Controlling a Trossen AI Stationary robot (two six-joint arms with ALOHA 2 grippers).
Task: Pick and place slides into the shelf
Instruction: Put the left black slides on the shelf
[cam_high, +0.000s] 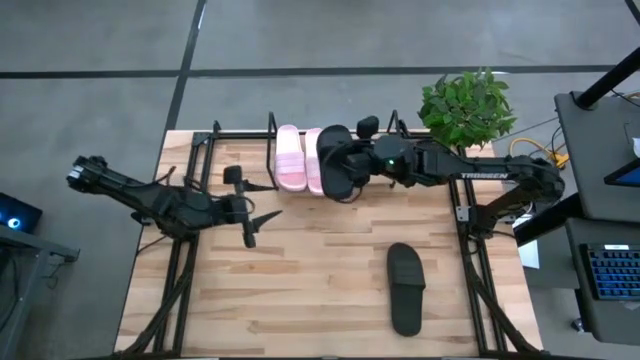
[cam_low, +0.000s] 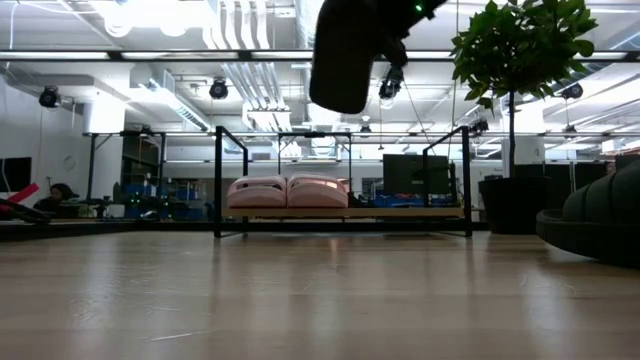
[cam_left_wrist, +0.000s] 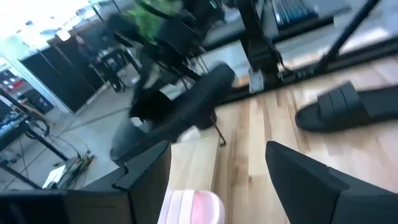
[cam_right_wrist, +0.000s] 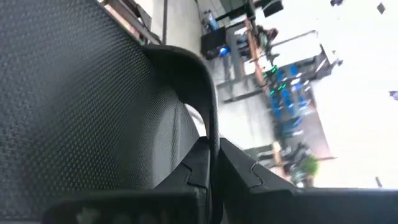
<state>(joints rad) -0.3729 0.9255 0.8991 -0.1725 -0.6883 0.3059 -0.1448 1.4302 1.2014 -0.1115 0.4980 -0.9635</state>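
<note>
Two pink slides (cam_high: 300, 160) lie side by side, soles down, on the board of the shelf (cam_high: 205, 150) at the table's far edge. A black slide (cam_high: 334, 160) hangs in the air just right of them, with my right gripper (cam_high: 352, 165) shut on it. It shows high above the shelf (cam_low: 345, 212) in the low view. A second black slide (cam_high: 406, 288) lies flat on the table at the near right. My left gripper (cam_high: 258, 225) stands open with nothing in it over the table left of centre, near the shelf's front. My right gripper pinches the edge of the black slide's strap (cam_right_wrist: 213, 127) between its two fingers (cam_right_wrist: 198, 169). The fingers come roughly level from the table's right. The slide (cam_low: 345, 50) is lifted clear above the shelf and tilted, one end hanging down.
A potted plant (cam_high: 468, 105) stands on the table's far right corner. Black arm frames run along both table sides (cam_high: 478, 290). The table (cam_high: 310, 280) shows bare wood between the shelf and the near edge.
</note>
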